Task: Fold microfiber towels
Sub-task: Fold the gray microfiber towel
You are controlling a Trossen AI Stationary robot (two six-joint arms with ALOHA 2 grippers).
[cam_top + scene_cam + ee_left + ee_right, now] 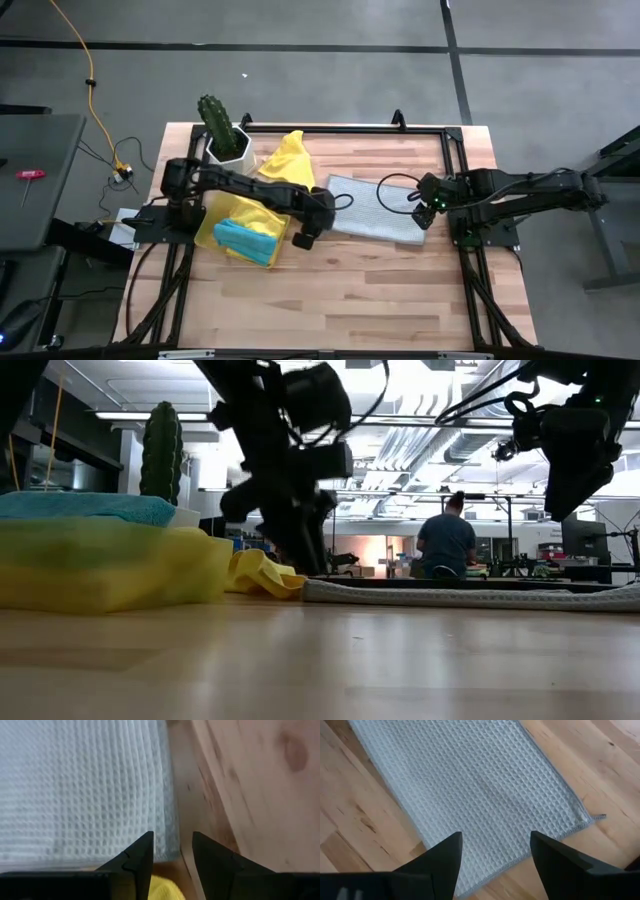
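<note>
A grey waffle-weave towel (378, 210) lies flat and folded on the middle of the wooden table. My left gripper (172, 850) is open and points down over the towel's left near corner (167, 852), with nothing between its fingers. My right gripper (495, 842) is part open, above the towel's right end (470, 785), clear of it in the low view (575, 490). A yellow towel (285, 160) lies crumpled at the far left. A turquoise towel (245, 242) rests folded in the yellow tray (215, 222).
A cactus in a white pot (222, 130) stands at the table's far left corner. The yellow tray sits just left of my left gripper. Bare wood stretches along the near side (380, 290). A person (446, 540) sits far behind the table.
</note>
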